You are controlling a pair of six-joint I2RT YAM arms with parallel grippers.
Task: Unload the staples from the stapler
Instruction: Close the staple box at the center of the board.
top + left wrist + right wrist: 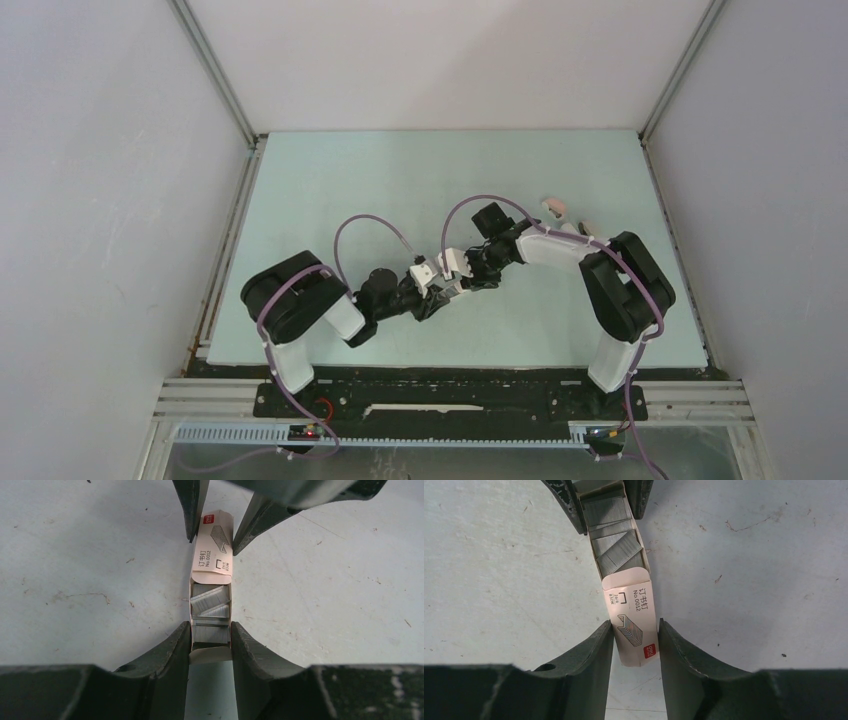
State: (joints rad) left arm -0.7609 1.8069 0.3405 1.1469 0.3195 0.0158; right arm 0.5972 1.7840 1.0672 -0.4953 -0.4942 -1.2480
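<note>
Grey metal staples (pixel 210 602) are lying in the open tray (pixel 210 655) of a little white-and-red box (pixel 626 597). Some strips lie flat and a couple are tilted across each other. So they're all in the box, none loose on the worktop (pixel 400 180).

The tray pokes out of one end of the printed sleeve (pixel 214 550), which has a drawing of staples and a red corner mark on it.

The left hand (pixel 210 627) is clamped on the tray end, with both fingers pressed flat against the cardboard sides. The right hand (pixel 636 626) comes in from the opposite side. Its fingers sit against both sides of the sleeve, so it looks like it's grasping that end.

In the top view the two hands meet nose to nose around the middle of the pale green worktop, a bit toward the near edge. The box is mostly hidden between them there. Can't tell whether the box is resting on the surface or held just above it.

There's also a small pinkish object (pixel 554 208) on the worktop beyond the right arm, too small to make out.
</note>
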